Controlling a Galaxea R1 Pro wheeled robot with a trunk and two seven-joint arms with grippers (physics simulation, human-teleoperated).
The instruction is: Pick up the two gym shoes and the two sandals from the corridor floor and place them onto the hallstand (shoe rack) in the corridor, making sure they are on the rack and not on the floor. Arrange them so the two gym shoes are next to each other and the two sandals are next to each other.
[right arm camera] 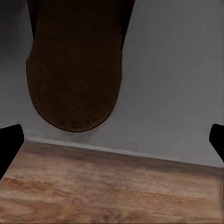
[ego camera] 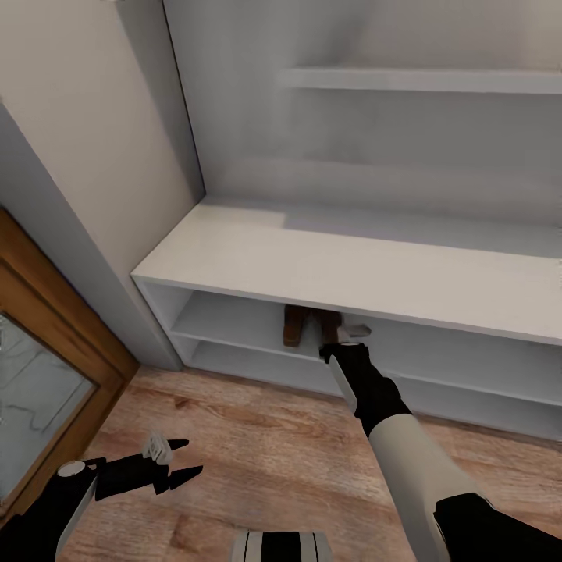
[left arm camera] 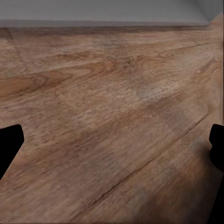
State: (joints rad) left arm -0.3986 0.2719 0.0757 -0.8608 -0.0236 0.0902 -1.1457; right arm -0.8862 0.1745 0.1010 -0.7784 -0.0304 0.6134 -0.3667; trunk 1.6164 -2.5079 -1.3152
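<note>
Nearest the head camera, the left gripper (ego camera: 178,460) hovers low over the wooden floor (ego camera: 257,445), its two black fingers spread wide apart with nothing between them. From the left wrist camera, the dark fingertips (left arm camera: 9,144) sit at the two edges of the picture, and bare wood-grain planks lie between them.

Further forward, the right arm reaches toward the light-grey shoe rack (ego camera: 328,265). The right gripper (ego camera: 345,341) sits at the front edge of the upper of the two low open shelves. From the right wrist camera, its fingertips (right arm camera: 9,142) are also spread to the picture's edges, released and holding nothing.

Two dark-brown sandals (ego camera: 311,325) lie side by side on that shelf, just beyond the right gripper, partly hidden under the bench top. The right wrist camera shows the rounded end of one sandal (right arm camera: 74,70) resting flat on the grey shelf, just ahead of the open fingers and off toward one of them, apart from both.

A wood-framed door (ego camera: 55,367) stands at the left.
</note>
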